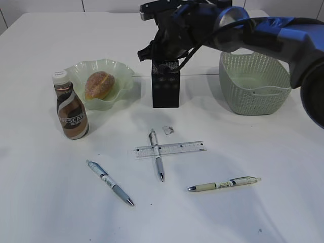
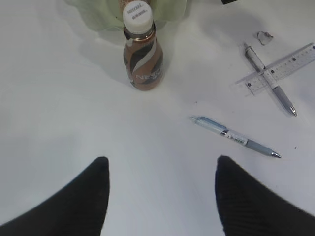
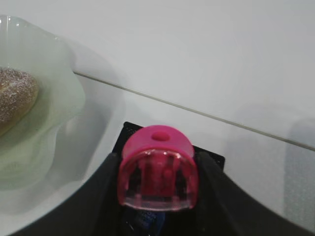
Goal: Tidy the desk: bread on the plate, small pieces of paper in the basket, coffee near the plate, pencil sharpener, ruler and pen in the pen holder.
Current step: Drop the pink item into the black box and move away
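Note:
My right gripper (image 3: 158, 166) is shut on a pink pencil sharpener (image 3: 158, 169) with a clear front, held just above the open top of the black mesh pen holder (image 1: 165, 88). In the exterior view that gripper (image 1: 163, 56) hangs over the holder. The bread (image 1: 99, 84) lies in the pale green plate (image 1: 121, 71), and the coffee (image 1: 71, 112) stands upright just in front of it. A clear ruler (image 1: 174, 149) lies across one pen (image 1: 157, 161); two more pens (image 1: 109, 182) (image 1: 224, 184) lie nearer the front. A small piece of paper (image 1: 168, 130) sits behind the ruler. My left gripper (image 2: 161, 164) hangs open over bare desk.
The sage-green basket (image 1: 253, 83) stands at the back right, under the right arm's forearm. A seam in the tabletop runs behind the plate and the holder.

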`<act>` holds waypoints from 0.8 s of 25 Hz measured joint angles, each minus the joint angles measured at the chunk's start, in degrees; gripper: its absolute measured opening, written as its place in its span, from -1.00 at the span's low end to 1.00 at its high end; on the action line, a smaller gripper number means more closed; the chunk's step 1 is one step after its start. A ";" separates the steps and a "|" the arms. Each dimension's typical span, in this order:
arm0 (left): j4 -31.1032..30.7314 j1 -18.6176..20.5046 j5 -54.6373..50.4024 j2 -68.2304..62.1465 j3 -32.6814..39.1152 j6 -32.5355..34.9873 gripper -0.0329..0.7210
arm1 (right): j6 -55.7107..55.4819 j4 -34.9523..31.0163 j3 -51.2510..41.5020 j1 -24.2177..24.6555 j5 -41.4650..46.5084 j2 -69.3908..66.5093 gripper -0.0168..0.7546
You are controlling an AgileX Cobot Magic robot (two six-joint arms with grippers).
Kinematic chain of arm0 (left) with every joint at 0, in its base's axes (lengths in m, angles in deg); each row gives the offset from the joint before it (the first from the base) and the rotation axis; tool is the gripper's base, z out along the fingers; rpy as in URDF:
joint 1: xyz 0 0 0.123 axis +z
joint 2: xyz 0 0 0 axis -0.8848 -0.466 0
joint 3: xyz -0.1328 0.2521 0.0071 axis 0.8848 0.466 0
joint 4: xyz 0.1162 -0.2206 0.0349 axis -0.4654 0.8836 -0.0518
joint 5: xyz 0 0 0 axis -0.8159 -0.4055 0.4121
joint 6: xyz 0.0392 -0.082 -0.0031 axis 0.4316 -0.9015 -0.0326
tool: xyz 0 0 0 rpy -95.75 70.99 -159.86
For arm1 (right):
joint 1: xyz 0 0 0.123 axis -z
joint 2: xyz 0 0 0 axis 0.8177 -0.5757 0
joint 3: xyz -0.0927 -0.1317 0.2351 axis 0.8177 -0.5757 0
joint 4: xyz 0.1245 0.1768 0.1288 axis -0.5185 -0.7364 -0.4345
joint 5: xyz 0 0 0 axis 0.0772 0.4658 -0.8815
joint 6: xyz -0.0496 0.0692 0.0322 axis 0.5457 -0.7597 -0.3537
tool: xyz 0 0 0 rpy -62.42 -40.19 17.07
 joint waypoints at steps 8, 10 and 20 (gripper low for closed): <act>-0.52 0.00 0.96 -1.43 -0.73 0.00 0.34 | -0.10 0.10 0.00 0.00 -3.27 -1.78 -0.09; -0.66 0.00 0.96 -1.43 -0.73 0.00 0.34 | -0.10 0.32 0.00 0.11 -3.90 -1.99 -0.09; -0.80 0.00 1.18 -1.43 -0.73 0.00 0.34 | -0.10 -0.16 0.00 1.41 -4.02 -2.78 -0.09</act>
